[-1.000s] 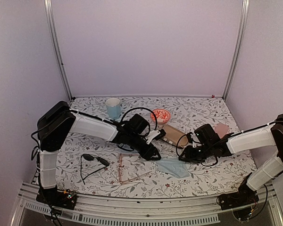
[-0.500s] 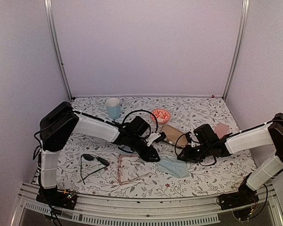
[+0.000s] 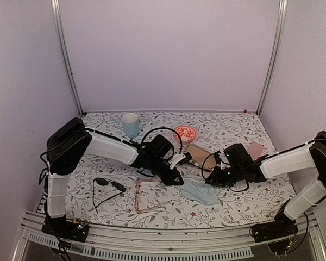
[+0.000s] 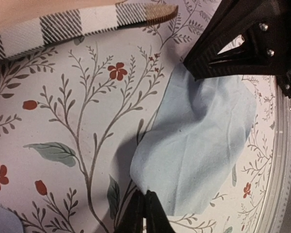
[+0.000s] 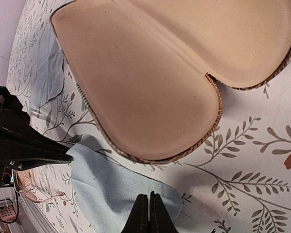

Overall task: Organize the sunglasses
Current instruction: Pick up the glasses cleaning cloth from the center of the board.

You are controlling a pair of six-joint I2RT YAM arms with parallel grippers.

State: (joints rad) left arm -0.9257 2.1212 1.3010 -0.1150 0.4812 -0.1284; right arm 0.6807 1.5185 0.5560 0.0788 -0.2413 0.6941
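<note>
We find the left end effector [image 3: 177, 179] and right end effector [image 3: 212, 181] both closed, each pinching the blue cloth [image 3: 198, 192]. The black sunglasses [image 3: 110, 185] and pinkish glasses [image 3: 144, 197] lie on the bench [image 3: 250, 204], left of both; the left arm is nearer.

The desk [image 3: 233, 209] under me is white, printed with grey-green leafy sprigs and small red flowers. The cloth [image 3: 198, 192] is plain pale blue. The open case [image 5: 150, 87] is tan inside with a brown woven rim; from my left wrist its outside shows black-and-white check stripes. My left pincer [image 4: 144, 213] and right pincer [image 5: 149, 213] are black. One pair of sunglasses [image 3: 110, 185] is black; the other glasses [image 3: 146, 197] are pinkish and see-through. The cup [image 3: 130, 124] is light blue, the bowl [image 3: 185, 133] red-orange with white marks, the small case [image 3: 255, 149] pink.
</note>
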